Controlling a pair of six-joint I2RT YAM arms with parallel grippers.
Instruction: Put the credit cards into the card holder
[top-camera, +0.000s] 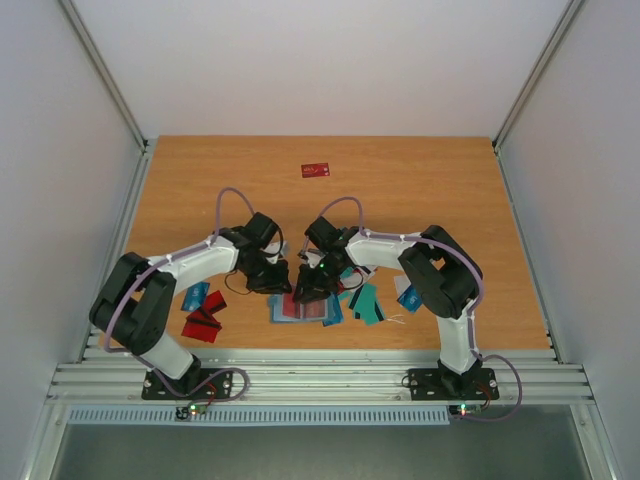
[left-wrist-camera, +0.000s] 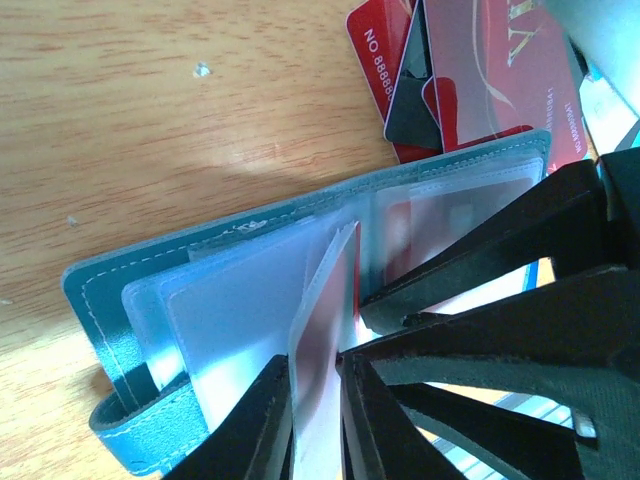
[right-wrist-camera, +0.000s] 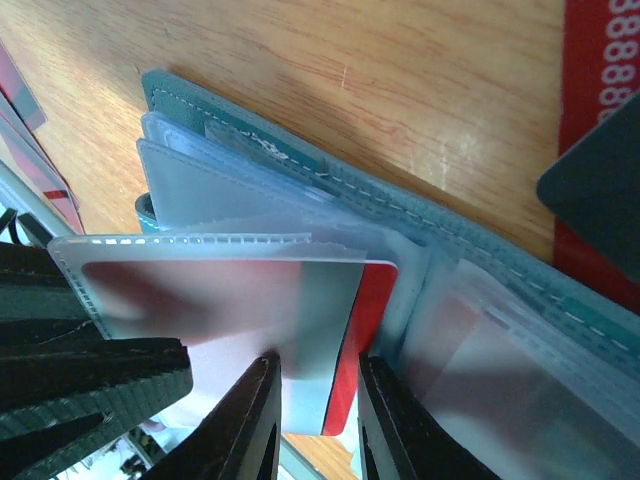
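The teal card holder (top-camera: 300, 312) lies open on the table between both arms, its clear inner pockets fanned out; it also shows in the left wrist view (left-wrist-camera: 110, 300) and the right wrist view (right-wrist-camera: 400, 205). My left gripper (top-camera: 276, 278) (left-wrist-camera: 315, 370) is closing on one upright clear pocket sleeve (left-wrist-camera: 322, 285). My right gripper (top-camera: 314, 283) (right-wrist-camera: 320, 395) is partly open against a red credit card (right-wrist-camera: 372, 310) with a pale stripe. Part of that card sits inside the upright sleeve. Loose credit cards lie left (top-camera: 203, 315) and right (top-camera: 368, 300) of the holder.
One red card (top-camera: 316, 170) lies alone at the far middle of the table. More red cards (left-wrist-camera: 480, 70) and a dark one (right-wrist-camera: 600, 190) lie just beyond the holder. White walls and metal rails enclose the table. The right gripper's fingers (left-wrist-camera: 480, 250) crowd the left wrist view.
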